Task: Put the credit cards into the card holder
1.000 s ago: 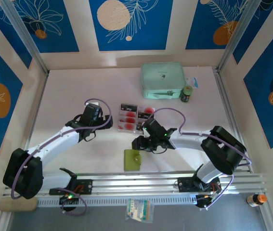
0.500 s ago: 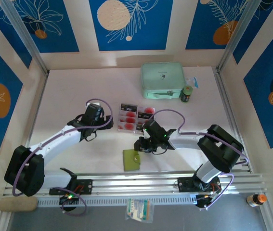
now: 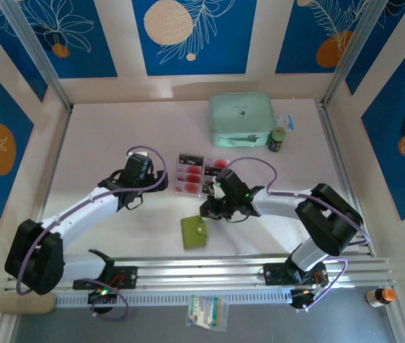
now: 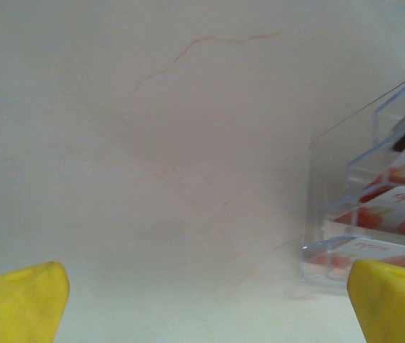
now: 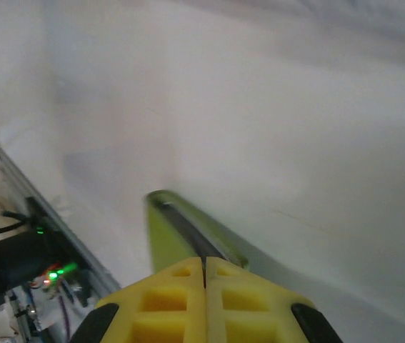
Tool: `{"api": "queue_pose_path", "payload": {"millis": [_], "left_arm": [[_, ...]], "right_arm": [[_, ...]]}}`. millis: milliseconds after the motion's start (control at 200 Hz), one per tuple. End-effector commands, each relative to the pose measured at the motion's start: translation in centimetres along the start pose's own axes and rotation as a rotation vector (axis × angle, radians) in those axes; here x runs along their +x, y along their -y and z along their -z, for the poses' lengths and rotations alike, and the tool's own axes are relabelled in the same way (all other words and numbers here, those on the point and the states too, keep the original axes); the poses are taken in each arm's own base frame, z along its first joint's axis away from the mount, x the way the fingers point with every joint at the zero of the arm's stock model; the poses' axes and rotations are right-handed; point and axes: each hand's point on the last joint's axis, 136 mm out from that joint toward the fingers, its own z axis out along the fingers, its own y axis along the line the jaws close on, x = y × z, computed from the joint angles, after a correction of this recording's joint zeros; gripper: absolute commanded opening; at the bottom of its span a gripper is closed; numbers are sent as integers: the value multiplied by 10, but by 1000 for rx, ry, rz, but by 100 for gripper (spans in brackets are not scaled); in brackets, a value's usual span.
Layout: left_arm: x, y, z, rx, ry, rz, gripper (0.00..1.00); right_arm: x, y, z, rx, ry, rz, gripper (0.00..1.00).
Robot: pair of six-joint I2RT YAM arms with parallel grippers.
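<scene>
Overlooking white desk (image 3: 102,143) fenced by blue floral wall panels (image 3: 195,36). Holding left gripper (image 4: 206,300) spread beside clear plastic compartment tray (image 4: 331,164) of red-marked flat credit cards (image 4: 402,214), mid-desk. Pressing right gripper (image 5: 203,263) together at rim of olive-green squarish wallet (image 5: 163,232), lying by near edge.

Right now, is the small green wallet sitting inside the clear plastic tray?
No, the wallet lies on the table, nearer the arms' bases and apart from the clear tray.
</scene>
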Motion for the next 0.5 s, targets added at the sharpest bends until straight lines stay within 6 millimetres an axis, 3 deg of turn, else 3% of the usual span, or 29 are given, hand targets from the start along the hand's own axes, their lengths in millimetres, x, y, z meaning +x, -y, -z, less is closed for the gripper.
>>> {"api": "queue_pose_path", "payload": {"millis": [0, 230, 495], "left_arm": [[-22, 21, 25, 125, 85, -1, 100], [-53, 50, 69, 367, 193, 14, 100], [-72, 83, 94, 615, 256, 54, 100]], "right_arm": [[-20, -48, 29, -129, 35, 77, 0], [-59, -97, 78, -259, 117, 118, 0], [-106, -140, 136, -436, 236, 105, 0]]}}
